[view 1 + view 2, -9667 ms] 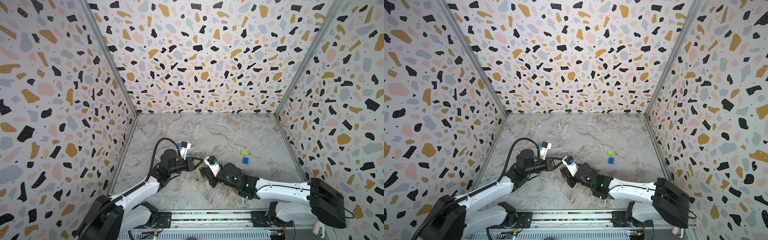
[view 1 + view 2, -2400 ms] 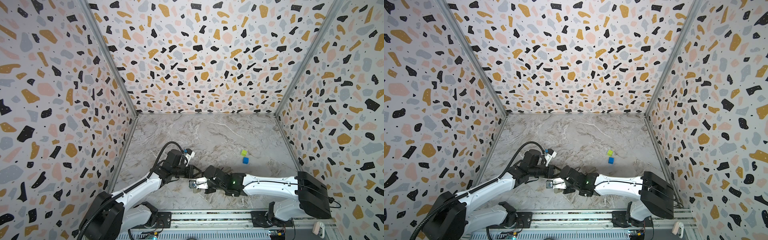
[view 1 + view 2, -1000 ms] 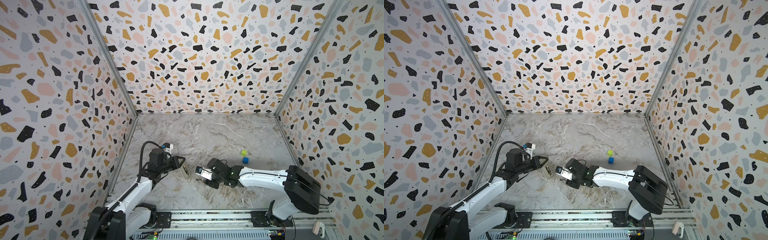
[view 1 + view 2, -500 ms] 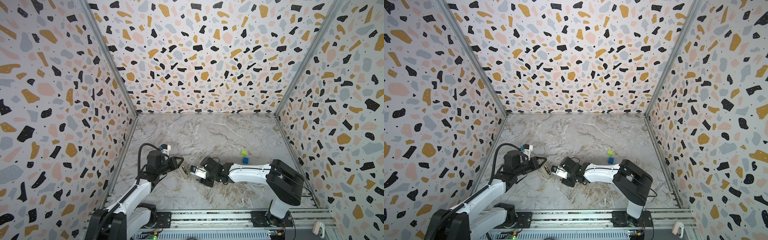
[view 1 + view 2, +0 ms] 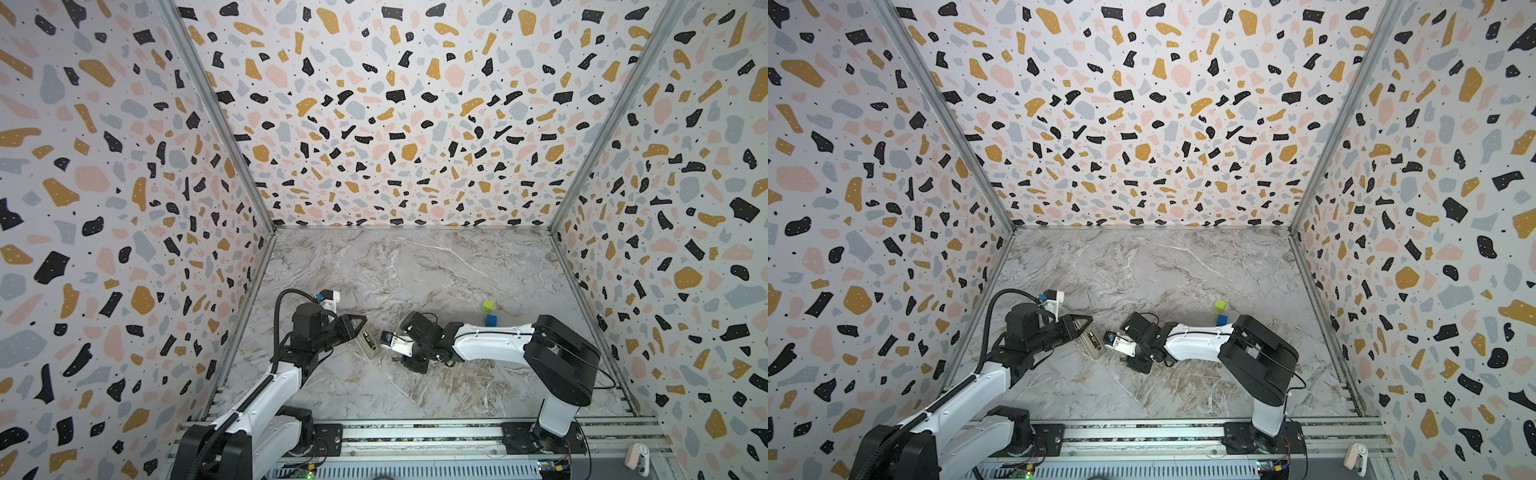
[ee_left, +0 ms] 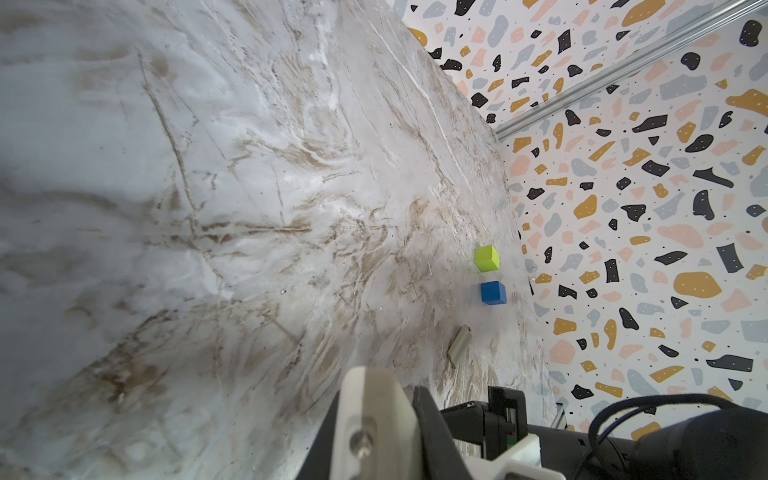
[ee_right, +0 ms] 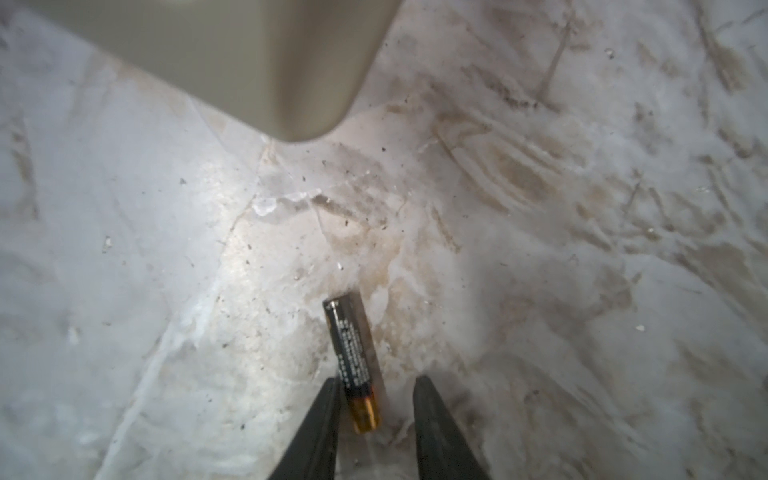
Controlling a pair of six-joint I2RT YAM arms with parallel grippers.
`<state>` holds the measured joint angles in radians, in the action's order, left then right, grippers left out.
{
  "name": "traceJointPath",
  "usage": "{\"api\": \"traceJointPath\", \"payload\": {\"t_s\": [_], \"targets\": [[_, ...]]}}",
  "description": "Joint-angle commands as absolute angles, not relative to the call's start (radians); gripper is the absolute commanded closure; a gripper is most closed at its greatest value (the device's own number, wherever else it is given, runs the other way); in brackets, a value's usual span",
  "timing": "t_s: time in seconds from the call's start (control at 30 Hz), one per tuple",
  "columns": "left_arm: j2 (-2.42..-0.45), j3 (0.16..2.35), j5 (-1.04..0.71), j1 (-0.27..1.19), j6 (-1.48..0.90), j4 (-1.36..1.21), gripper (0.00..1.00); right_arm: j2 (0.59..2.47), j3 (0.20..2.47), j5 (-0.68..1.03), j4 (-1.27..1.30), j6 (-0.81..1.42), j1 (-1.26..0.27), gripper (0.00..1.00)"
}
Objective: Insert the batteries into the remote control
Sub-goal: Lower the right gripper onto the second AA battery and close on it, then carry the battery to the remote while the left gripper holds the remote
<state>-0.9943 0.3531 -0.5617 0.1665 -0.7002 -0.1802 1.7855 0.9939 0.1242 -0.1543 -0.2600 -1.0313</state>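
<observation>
Here, on the left, the left gripper [image 5: 358,324] has its jaws pressed together, apparently pinching one end of the remote control [image 5: 368,344], held tilted above the table [image 5: 415,270]. Just beside it, the right gripper [image 7: 376,386] stands spread around a battery [image 7: 352,357] lying on the table. For a good pick, I would centre the battery in the gap first and close on its body, not only the golden end, so it cannot swivel.
</observation>
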Motion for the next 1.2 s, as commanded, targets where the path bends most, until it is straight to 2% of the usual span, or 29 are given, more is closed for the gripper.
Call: {"api": "traceJointPath", "payload": {"t_s": [0.0, 0.37, 0.6, 0.77, 0.97, 1.17], "targets": [[-0.976, 0.342, -0.557, 0.161, -0.703, -0.221, 1.0, 1.801, 1.017, 0.142, -0.217, -0.276, -1.03, 0.75], [-0.962, 0.32, -0.57, 0.161, -0.732, -0.288, 1.0, 1.745, 0.971, 0.145, -0.213, -0.257, -1.028, 1.0], [-0.962, 0.205, -0.605, 0.187, -0.919, -0.584, 1.0, 1.557, 0.932, 0.127, -0.22, -0.156, -1.029, 1.0], [-0.971, 0.155, -0.481, 0.338, -1.008, -0.762, 1.0, 1.419, 0.962, 0.102, -0.263, -0.058, -1.03, 1.0], [-1.022, 0.114, -0.327, 0.484, -1.106, -0.951, 1.0, 1.427, 1.034, 0.063, -0.317, 0.013, -1.044, 1.0], [-1.022, 0.104, -0.24, 0.549, -1.118, -0.98, 1.0, 1.476, 1.082, 0.02, -0.37, 0.035, -1.082, 1.0]]}}
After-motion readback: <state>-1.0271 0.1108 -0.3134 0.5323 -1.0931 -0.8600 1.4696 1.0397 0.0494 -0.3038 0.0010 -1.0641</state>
